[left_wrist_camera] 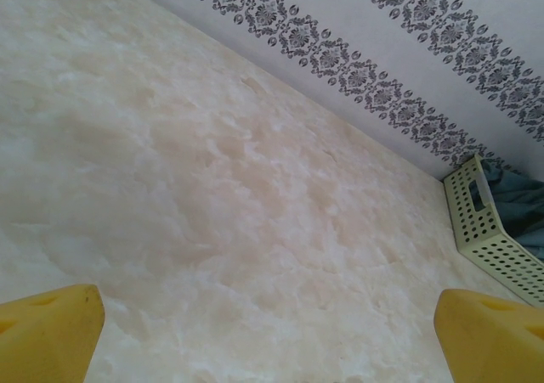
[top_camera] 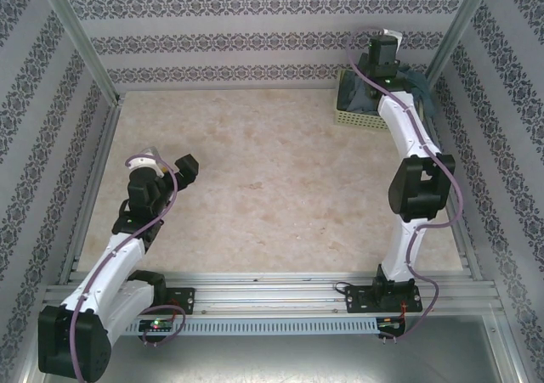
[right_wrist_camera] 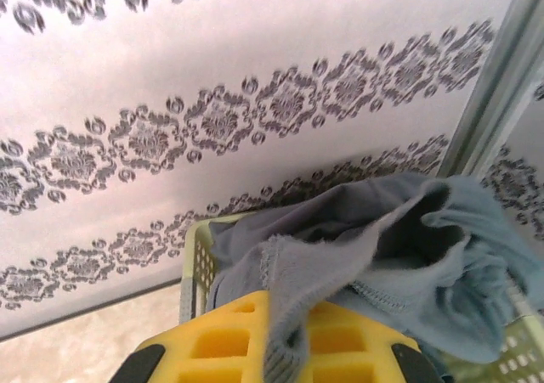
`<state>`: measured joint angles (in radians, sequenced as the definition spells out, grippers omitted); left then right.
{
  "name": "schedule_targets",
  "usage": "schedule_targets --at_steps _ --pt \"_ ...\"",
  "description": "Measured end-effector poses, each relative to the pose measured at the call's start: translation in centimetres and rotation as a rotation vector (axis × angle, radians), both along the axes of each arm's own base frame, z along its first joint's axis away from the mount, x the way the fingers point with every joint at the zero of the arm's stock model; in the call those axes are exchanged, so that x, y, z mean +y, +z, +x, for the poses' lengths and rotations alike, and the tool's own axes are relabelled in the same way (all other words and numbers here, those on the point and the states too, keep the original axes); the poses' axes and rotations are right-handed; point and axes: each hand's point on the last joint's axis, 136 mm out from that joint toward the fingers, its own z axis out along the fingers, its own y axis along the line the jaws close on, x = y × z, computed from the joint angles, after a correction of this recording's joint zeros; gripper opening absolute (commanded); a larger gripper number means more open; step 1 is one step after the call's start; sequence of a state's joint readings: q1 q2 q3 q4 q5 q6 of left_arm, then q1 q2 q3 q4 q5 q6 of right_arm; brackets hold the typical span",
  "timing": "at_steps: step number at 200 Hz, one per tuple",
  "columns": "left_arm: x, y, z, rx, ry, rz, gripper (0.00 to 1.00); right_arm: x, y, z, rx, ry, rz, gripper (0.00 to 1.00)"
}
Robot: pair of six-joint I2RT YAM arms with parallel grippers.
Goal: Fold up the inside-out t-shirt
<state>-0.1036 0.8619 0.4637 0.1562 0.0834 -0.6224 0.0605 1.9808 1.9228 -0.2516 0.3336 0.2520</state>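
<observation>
Your right gripper (right_wrist_camera: 276,336) has its yellow fingers (right_wrist_camera: 212,340) pressed together on a fold of the inside-out t-shirt (right_wrist_camera: 399,247). In the right wrist view you can see a stitched edge of the slate blue-grey cloth running down between the two pads, so you have fabric in the grip. The rest of the shirt is bunched just beyond the fingers, heaped in the pale green basket (right_wrist_camera: 197,264) and spilling over its rim, with seams showing on the outside.

From the top view, that arm reaches to the far right corner of the table (top_camera: 272,179), and its wrist hangs directly over the basket. The basket sits tight in that corner against the patterned wall (top_camera: 255,43), beside the metal frame post (top_camera: 455,35). Some cloth drapes over the basket's right side.

Your left gripper (left_wrist_camera: 268,336) is spread wide and holds nothing. Its two yellow fingertips (left_wrist_camera: 51,332) sit at the bottom corners of the left wrist view with bare marbled table between them. It hovers near the left edge of the table, well apart from the basket, and points across towards that far right corner, where you can make out the perforated basket wall and a bit of blue-grey cloth inside it.
</observation>
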Motion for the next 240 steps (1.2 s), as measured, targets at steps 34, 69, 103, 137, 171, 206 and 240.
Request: schedule_targets --at_steps 34,69,103,137,171,206,240 --pt "-0.3 -0.3 -0.5 0.009 -0.017 -0.020 1.00 -1.2 2.5 -1.1 -0.057 -0.076 -0.023 0.00" --pt "-0.5 -1.0 -0.7 0.026 -0.027 -0.024 1.00 -1.1 1.7 -1.2 -0.079 -0.091 -0.028 0.00" --pt "-0.7 -1.1 -0.7 0.029 -0.035 -0.030 1.00 1.2 -0.3 -1.0 -0.086 -0.050 -0.054 0.00" --pt "-0.8 -1.4 -0.8 0.037 -0.037 -0.038 1.00 4.0 -0.8 -1.4 -0.116 -0.005 -0.109 0.00" --pt "-1.0 -1.7 -1.0 0.044 -0.048 -0.053 1.00 5.2 2.5 -2.9 -0.209 -0.033 -0.162 0.00" --pt "-1.5 -1.9 -1.1 0.052 -0.073 -0.069 1.00 4.4 7.4 -4.9 -0.324 -0.121 -0.176 0.00" --pt "-2.3 -2.6 -1.1 0.084 -0.105 -0.104 1.00 3.1 11.2 -7.2 -0.406 -0.182 -0.150 0.00"
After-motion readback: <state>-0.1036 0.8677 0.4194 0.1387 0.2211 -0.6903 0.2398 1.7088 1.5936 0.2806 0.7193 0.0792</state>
